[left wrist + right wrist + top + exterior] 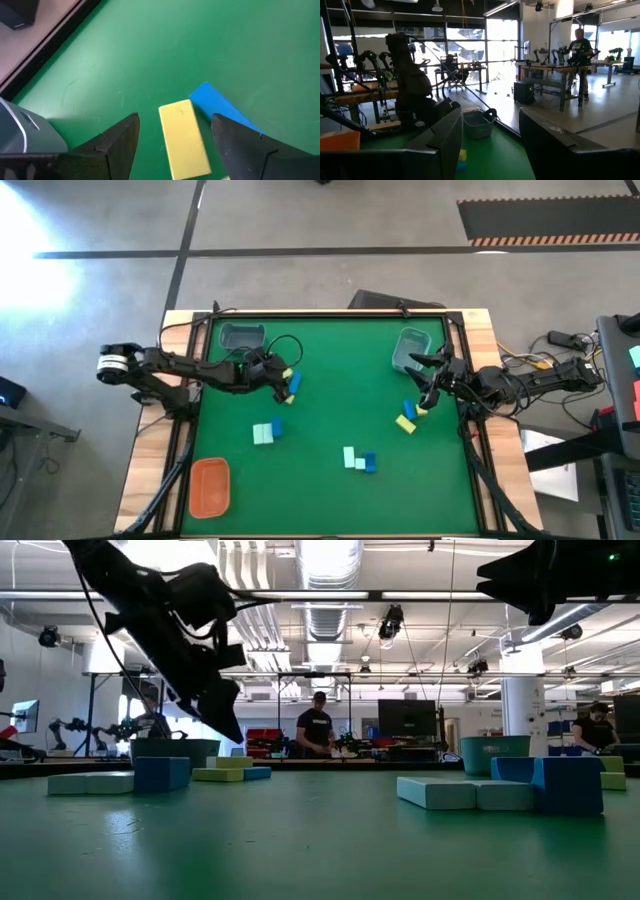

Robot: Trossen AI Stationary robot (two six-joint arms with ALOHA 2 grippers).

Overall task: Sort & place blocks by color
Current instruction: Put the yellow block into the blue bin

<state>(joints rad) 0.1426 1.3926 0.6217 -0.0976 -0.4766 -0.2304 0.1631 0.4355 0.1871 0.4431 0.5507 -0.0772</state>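
Observation:
My left gripper hangs open, slanting down over a yellow block that lies flat on the green mat. Its fingers stand on either side of the block without touching it. A blue block lies against the yellow one's far end. My right gripper waits open and raised near the right grey-blue tray, nothing between its fingers. More blocks lie loose: two mint blocks with a blue one, a mint and blue group, and blue and yellow ones below the right gripper.
A grey-blue tray stands at the far left, just behind the left arm. An orange tray sits at the near left corner. Black rails edge the mat. Open green mat lies between the two arms. People stand in the room beyond.

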